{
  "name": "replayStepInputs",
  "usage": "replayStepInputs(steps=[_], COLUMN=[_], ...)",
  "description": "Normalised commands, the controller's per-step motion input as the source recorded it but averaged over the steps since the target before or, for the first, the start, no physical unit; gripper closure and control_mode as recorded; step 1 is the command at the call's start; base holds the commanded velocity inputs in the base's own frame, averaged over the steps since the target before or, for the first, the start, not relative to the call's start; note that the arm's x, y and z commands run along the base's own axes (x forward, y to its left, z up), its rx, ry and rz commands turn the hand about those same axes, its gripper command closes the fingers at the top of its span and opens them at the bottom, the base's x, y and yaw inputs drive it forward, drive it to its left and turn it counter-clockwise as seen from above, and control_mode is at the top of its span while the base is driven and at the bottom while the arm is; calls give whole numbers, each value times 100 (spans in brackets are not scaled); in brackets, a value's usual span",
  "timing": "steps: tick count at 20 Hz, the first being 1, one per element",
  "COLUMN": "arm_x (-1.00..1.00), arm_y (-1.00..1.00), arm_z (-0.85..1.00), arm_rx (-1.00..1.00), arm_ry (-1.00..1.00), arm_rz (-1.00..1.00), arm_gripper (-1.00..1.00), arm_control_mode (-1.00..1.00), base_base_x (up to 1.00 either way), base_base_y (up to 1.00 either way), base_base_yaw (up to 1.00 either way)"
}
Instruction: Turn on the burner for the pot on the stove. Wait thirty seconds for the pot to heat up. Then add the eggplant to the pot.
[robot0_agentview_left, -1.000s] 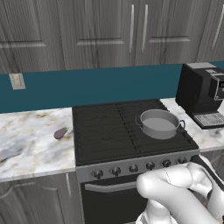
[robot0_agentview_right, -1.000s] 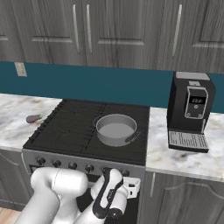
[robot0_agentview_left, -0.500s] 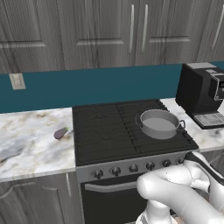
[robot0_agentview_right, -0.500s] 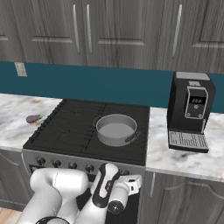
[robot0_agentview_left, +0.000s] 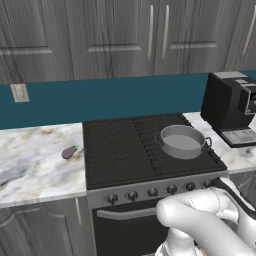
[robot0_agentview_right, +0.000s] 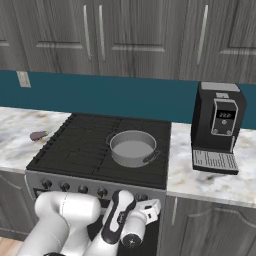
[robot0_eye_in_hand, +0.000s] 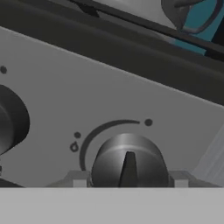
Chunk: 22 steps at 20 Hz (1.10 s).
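Observation:
The grey pot (robot0_agentview_left: 182, 141) (robot0_agentview_right: 132, 147) stands on the right front burner (robot0_agentview_left: 192, 159) of the black stove (robot0_agentview_left: 120, 150) (robot0_agentview_right: 75, 150). The purple eggplant (robot0_agentview_left: 69, 152) (robot0_agentview_right: 38, 135) lies on the marble counter left of the stove. My gripper (robot0_eye_in_hand: 129, 180) is low at the steel front panel, shut on a dark round knob (robot0_eye_in_hand: 129, 162) near the right end of the knob row (robot0_agentview_left: 150, 192). One fingertip sits on each side of the knob. The knob's pointer ridge points at the camera's top edge. My hand (robot0_agentview_right: 147, 210) presses against the front.
A black coffee machine (robot0_agentview_left: 230, 107) (robot0_agentview_right: 217, 125) stands on the counter right of the stove. Another knob (robot0_eye_in_hand: 11, 120) sits to the left of the held one. Grey cabinets hang above a teal backsplash. The oven door's bar handle (robot0_agentview_left: 125, 214) runs below the knobs.
My wrist has turned slightly at the stove front. The pot and the eggplant have not moved.

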Motion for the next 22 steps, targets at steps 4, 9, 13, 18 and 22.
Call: replayStepInputs(steps=[4,9,13,18,22], arm_x=[-43,-31,-21,-25,-29], arm_y=[0,0,-4,-1,0], arm_z=[-28,-26,-26,-27,-27], arm_rx=[-16,-16,-16,-17,-17], arm_ry=[-20,-19,-19,-21,-21], arm_rz=[72,77,82,79,77], arm_gripper=[100,100,100,100,100], arm_control_mode=[-100,-100,-100,-100,-100], base_base_x=[0,0,0,0,0], base_base_y=[0,0,0,0,0], base_base_yaw=[0,0,0,0,0])
